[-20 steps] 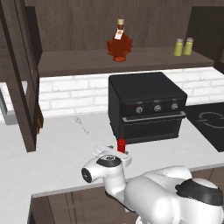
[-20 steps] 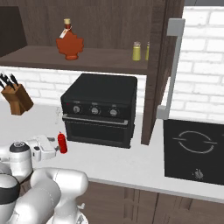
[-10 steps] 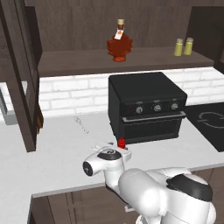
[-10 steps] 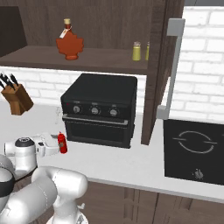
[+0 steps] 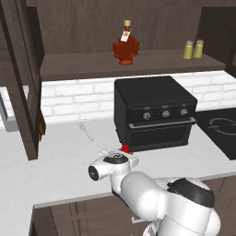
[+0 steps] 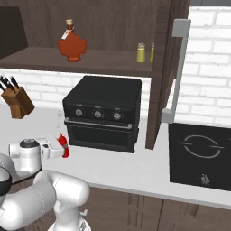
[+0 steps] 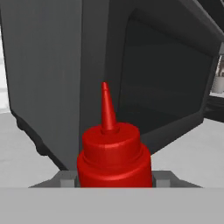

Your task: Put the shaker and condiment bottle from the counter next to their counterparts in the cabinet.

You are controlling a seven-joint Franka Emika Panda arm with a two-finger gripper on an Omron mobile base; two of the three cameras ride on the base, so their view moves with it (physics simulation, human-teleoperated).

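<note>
Bright red plastic is sitting squarely between the gripper's two fingers: the condiment bottle is tilted in the gripper, its pointed nozzle leaning to the left, and the grey finger pads are lying just against its two sides. The jaws look drawn in around the bottle's body, though whether they are already pressing firmly I cannot tell. The hand is reaching in level, so the bottle's long axis is running across the line of the gripper.

From the right base view the bottle is just in front of the black countertop oven, near its left corner, with the gripper at its side. The move ahead is, in my judgement, a lift straight up and then a long reach to the cabinet shelf, where the maple-leaf bottle is waiting above and behind the oven. Two yellow-green shakers are standing together far along that shelf to the right.
</note>
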